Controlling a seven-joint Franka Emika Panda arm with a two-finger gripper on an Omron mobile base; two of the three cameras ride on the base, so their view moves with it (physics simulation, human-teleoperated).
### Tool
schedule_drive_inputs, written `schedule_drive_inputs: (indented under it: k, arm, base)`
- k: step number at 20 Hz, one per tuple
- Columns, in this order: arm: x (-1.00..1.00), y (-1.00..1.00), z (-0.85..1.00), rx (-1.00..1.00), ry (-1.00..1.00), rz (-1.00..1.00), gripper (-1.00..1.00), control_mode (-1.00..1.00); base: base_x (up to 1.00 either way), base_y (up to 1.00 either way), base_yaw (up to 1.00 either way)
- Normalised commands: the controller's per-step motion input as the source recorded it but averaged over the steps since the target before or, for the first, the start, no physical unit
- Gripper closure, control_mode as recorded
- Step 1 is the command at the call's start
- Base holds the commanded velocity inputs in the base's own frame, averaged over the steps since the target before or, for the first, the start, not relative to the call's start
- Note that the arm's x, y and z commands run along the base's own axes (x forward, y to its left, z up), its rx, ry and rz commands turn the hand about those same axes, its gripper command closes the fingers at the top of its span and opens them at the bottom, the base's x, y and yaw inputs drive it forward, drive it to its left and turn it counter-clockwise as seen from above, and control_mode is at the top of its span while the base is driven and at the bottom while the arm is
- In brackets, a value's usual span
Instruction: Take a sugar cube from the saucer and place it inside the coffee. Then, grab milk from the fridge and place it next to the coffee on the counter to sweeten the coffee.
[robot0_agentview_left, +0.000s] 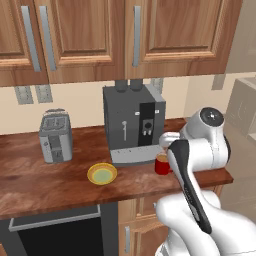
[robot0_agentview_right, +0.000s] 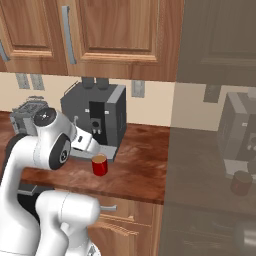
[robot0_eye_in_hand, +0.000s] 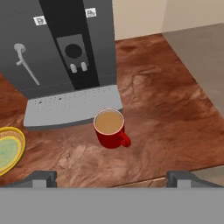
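Two task items are seen on the worktop: the coffee, a red mug filled with tan liquid, just in front of the coffee machine drip tray, and the saucer, a little to the mug's left, apart from it. No sugar cube can be made out on the saucer in the left base view or on the part of it seen in the hand view; whether one is already in the coffee cannot be told from the liquid surface.

Gripper is held above the mug, jaws spread fully wide, nothing held between the fingertips.

Milk is not visible; a grey fridge panel is seen at the right of the right base view, so the fetch is judged to be the remaining step.

Risks, as judged:
- Mug handle is turned toward the worktop's front edge; the mug could be clipped and tipped if the arm is swung low toward the fridge.
- Coffee is nearly at the brim, so a nudge would be enough for a spill.
- Free space beside the mug is wide on the right; the milk could still be set against the mug and it could be shoved.
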Motion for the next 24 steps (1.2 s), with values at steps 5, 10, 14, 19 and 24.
schedule_drive_inputs:
  k: [5, 10, 14, 19, 24]
  arm:
    - [0.0, 0.0, 0.0, 0.0, 0.0, 0.0, -1.0, 1.0]
    - [0.0, 0.0, 0.0, 0.0, 0.0, 0.0, -1.0, 1.0]
    - [0.0, 0.0, 0.0, 0.0, 0.0, 0.0, -1.0, 1.0]
    - [0.0, 0.0, 0.0, 0.0, 0.0, 0.0, -1.0, 1.0]
    - [0.0, 0.0, 0.0, 0.0, 0.0, 0.0, -1.0, 1.0]
  base:
    - [-0.58, 0.0, 0.04]
    - [-0.95, 0.25, 0.29]
    - [-0.29, 0.59, 0.67]
    - [0.0, 0.51, 0.87]
    - [0.02, 0.31, 0.88]
